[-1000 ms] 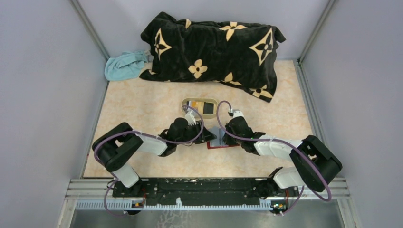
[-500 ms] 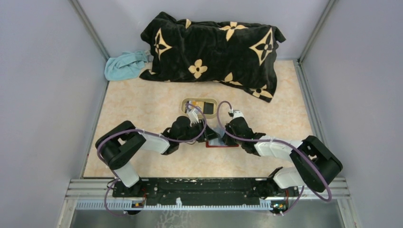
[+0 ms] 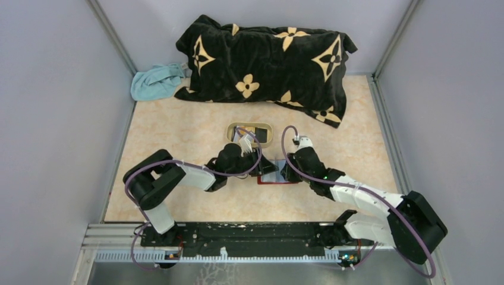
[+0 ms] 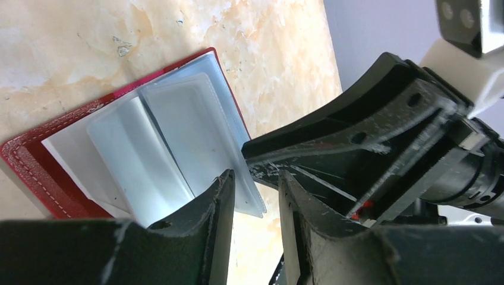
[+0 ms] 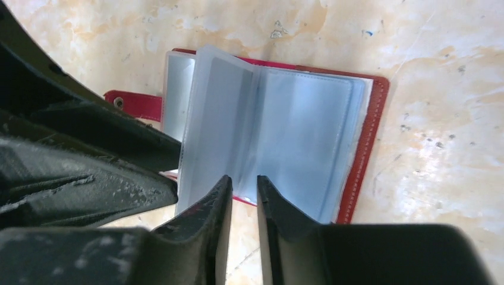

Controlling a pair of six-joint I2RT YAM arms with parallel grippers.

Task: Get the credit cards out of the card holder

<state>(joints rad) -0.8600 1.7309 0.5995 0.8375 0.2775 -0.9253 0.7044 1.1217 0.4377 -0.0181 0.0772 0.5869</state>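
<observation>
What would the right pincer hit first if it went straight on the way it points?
Most likely the clear sleeves of the open card holder. The right pincer points at their near edge, though depth is unclear from the wrist view.

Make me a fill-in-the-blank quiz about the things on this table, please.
1. The wallet lies ___ on the table, its inner sleeves showing.
2. Its cover is ___.
3. The tray behind it is ___ in shape.
4. The blanket at the back is black with cream ___.
Missing words: open; red; oval; flowers.
</observation>
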